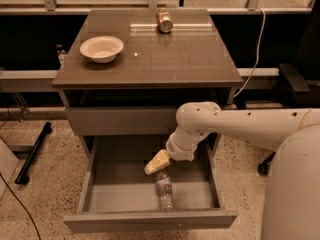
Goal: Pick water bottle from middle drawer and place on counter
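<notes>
1. Camera view looks down on a grey-brown cabinet with the middle drawer [150,221] pulled out toward the near side, its pale grey floor showing.
2. The water bottle [164,191] lies on its side on the drawer floor, right of centre. It runs lengthwise from far to near, with its near end close to the drawer front.
3. The white arm [240,126] reaches in from the right and bends down into the open drawer.
4. The tan gripper [151,168] hangs inside the drawer, slanted down and to the left, just beyond the far end of the bottle. Whether it touches the bottle cannot be told, but it is open.
5. Above the open drawer, a shallower flat grey panel [120,120] sits shut under the top.
6. The counter [165,59] is glossy. It carries a white bowl [101,48] on its left side and a copper-tan can [163,20] lying near its far edge, well apart from the bowl.
7. A white cable [258,44] hangs down past the right side of the cabinet.
8. The speckled floor [55,184] spreads to the left of the cabinet.
</notes>
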